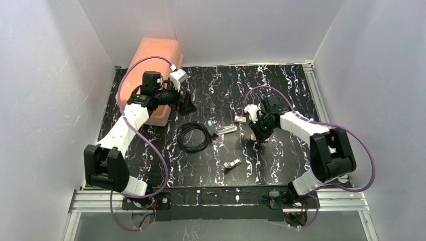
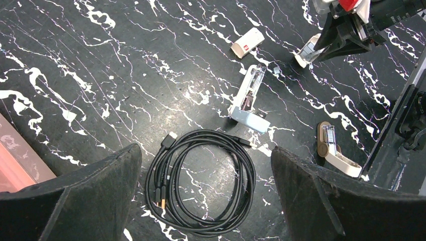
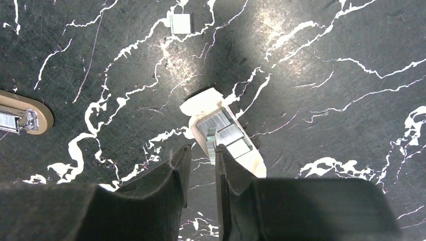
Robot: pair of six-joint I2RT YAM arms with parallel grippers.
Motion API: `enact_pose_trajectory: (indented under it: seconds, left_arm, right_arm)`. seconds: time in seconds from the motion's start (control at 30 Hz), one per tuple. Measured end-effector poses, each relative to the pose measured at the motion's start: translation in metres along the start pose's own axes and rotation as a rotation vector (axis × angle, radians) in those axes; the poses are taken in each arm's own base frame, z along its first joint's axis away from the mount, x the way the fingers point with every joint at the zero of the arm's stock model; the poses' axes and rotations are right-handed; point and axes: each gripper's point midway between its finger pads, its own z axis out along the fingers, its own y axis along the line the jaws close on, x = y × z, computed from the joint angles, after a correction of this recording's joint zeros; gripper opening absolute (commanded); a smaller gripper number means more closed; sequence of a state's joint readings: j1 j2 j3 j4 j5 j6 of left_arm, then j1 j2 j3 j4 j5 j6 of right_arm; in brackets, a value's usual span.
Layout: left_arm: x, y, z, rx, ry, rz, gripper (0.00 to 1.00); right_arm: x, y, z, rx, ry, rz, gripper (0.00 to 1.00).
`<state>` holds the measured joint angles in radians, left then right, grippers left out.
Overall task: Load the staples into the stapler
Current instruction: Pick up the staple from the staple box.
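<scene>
Staples (image 3: 211, 141) in narrow pinch of right tool (image 3: 202, 153)

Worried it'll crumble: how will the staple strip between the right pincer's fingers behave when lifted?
The staple strip looks thin and segmented, so it probably snaps if bent. Its shiny metal may slip in the right pincer. Being tiny, it likely weighs almost nothing.

We see a black cable (image 1: 193, 136) coiled in loose loops on the black, white-veined table (image 1: 291, 85). A beige stapler (image 1: 232, 163) lies open nearer the front edge, its silver channel showing, well apart from the coil. A small white block (image 1: 240, 119) with a red mark lies farther back. A salmon-pink bin (image 1: 150, 65) stands in the back left corner.
</scene>
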<state>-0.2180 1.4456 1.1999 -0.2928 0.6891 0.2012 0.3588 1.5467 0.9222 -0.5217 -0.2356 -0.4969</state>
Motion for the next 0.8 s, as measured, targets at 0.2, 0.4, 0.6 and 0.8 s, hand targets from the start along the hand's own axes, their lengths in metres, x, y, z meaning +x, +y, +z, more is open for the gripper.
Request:
enact_pose_trajectory:
  seconds: [0.2,0.4,0.6,0.8]
  left_arm:
    - [0.0,0.0,0.0,0.001,0.001,-0.001,0.98]
    - [0.0,0.0,0.0,0.001,0.001,-0.001,0.99]
    - [0.001,0.0,0.0,0.001,0.003,-0.002,0.98]
    - [0.001,0.0,0.0,0.001,0.003,-0.003,0.98]
  right_arm:
    - [0.0,0.001,0.0,0.0,0.001,-0.008,0.26]
    - [0.001,-0.003,0.0,0.025,0.013,-0.024,0.24]
    - [0.001,-0.007,-0.001,0.061,0.024,-0.056,0.26]
    - [-0.001,-0.011,-0.001,0.083,0.022,-0.069,0.3]
